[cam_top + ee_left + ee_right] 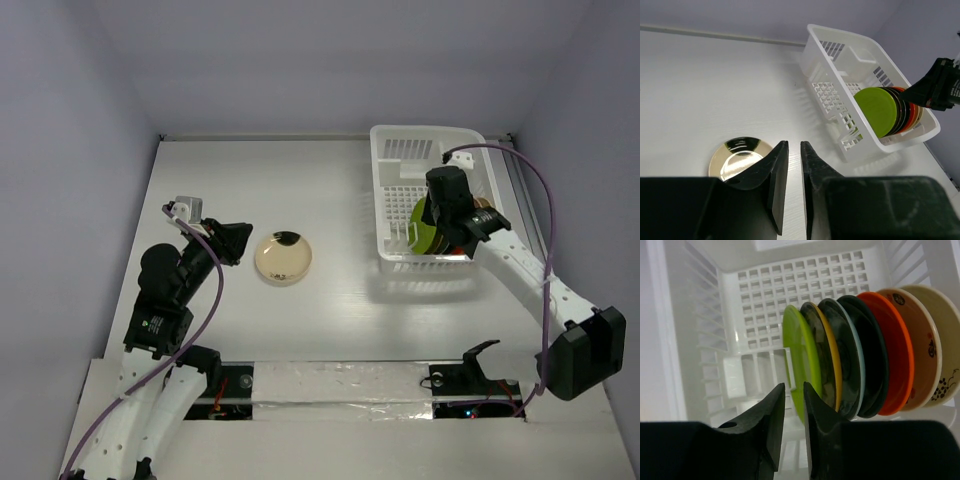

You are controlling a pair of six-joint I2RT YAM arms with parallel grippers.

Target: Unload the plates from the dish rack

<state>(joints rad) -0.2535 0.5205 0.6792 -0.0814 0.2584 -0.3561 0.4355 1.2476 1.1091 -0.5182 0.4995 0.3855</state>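
Observation:
The white dish rack (380,190) stands at the back right and holds several plates on edge. From the front of the row they are lime green (799,355), dark ones, orange-red (896,350) and cream patterned (924,345). My right gripper (794,385) hangs inside the rack just above the lime green plate's rim. Its jaws stand slightly apart with nothing gripped. A glossy cream plate (283,258) lies flat on the table. My left gripper (794,143) sits just left of it, jaws almost together and empty.
The rack's far half (840,65) has a bare gridded floor and a small inner compartment (740,377). The right arm (520,265) reaches over the rack's near wall. Grey walls close the table on three sides.

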